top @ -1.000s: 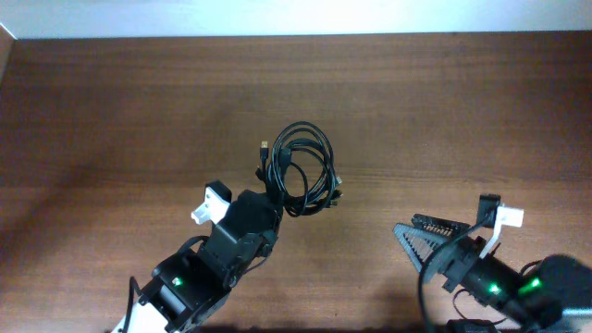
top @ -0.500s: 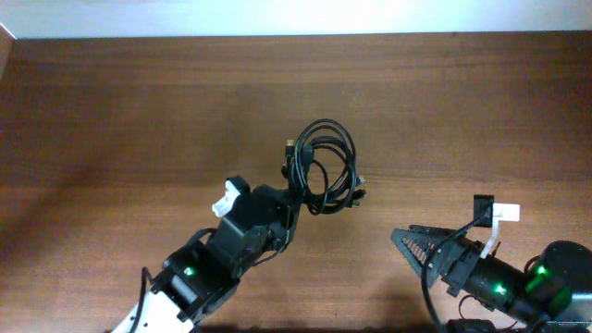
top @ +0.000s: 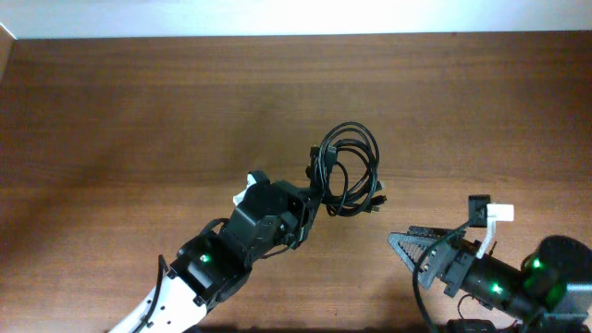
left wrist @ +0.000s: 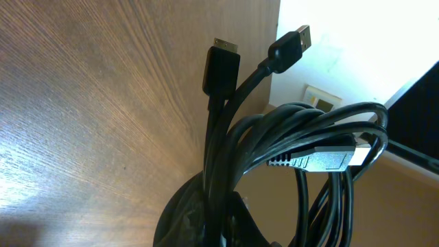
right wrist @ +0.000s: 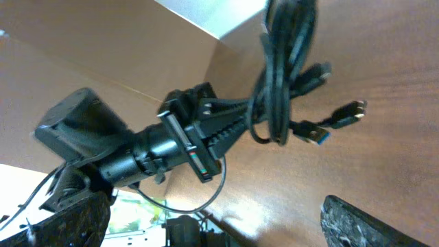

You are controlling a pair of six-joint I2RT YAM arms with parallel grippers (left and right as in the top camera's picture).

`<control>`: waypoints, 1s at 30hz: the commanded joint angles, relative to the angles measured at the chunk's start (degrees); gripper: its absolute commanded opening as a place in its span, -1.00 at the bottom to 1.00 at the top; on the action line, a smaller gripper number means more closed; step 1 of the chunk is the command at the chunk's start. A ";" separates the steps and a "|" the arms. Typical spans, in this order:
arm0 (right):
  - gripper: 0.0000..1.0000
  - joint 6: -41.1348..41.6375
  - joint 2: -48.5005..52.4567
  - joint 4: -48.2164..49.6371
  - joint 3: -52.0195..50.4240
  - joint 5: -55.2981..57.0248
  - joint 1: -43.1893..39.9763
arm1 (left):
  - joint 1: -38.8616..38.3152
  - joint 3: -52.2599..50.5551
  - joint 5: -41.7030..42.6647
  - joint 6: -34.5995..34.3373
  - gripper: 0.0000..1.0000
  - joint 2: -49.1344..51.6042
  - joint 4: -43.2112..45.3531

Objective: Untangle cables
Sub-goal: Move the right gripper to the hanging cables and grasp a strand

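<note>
the left gripper [top: 305, 200] is clamping tight on the cables [top: 354, 166] at the coil's near-left edge; the bundle is reaching away from its fingers toward the far right, above the table [top: 139, 111]; the plug ends [top: 377, 198] are poking out on the side facing the right gripper [top: 407, 248], which is hovering just apart with jaws spread wide, holding nothing; no containers are showing; the right arm is likely needing to reach up-left for a free strand
</note>
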 commanded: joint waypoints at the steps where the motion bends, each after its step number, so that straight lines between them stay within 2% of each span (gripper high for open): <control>1: 0.93 -2.12 6.29 -2.49 -0.22 0.24 1.09 | 0.09 1.01 0.59 -0.33 -1.00 -0.24 -0.02; 6: 0.93 -4.74 14.38 1.88 0.07 5.07 10.78 | 0.13 1.01 -8.72 -0.37 -1.00 -0.26 -5.70; 7: 1.00 -6.32 15.58 4.76 0.07 6.16 15.10 | 0.13 1.01 -8.37 -0.57 -1.00 -0.26 -5.51; 10: 1.00 -7.26 17.97 12.92 0.07 7.50 22.69 | 0.13 1.01 -8.04 -1.88 -1.00 -0.35 -5.22; 11: 0.91 -6.84 19.06 15.04 0.07 9.46 24.98 | 0.13 1.01 -8.09 -2.19 -1.00 -0.37 -5.22; 14: 0.78 -3.19 21.20 16.17 0.07 12.15 26.16 | 0.35 1.01 -8.70 -7.48 -1.00 -0.76 -5.25; 16: 0.77 -2.95 22.05 16.81 0.07 12.15 26.18 | 0.85 1.01 -8.72 -8.50 -1.00 -2.34 -5.20; 19: 0.77 -2.95 22.45 16.92 0.07 12.17 26.18 | 1.01 1.01 -8.37 -8.50 -1.00 -3.58 -4.98; 21: 0.67 -2.97 22.43 17.00 0.07 12.17 26.18 | 0.98 1.01 -5.86 -8.50 -1.00 -3.58 -4.42; 24: 0.67 -2.97 22.43 18.08 0.07 12.09 26.18 | 0.98 1.01 -4.11 -8.48 -1.00 -3.58 -3.32; 26: 0.67 -3.04 22.43 18.03 0.07 11.69 26.23 | 0.98 1.01 0.96 -8.50 -1.00 -3.58 -3.13; 30: 0.68 -5.86 22.71 18.71 0.02 11.91 27.50 | 0.98 1.01 1.09 -8.50 -1.00 -3.58 -2.58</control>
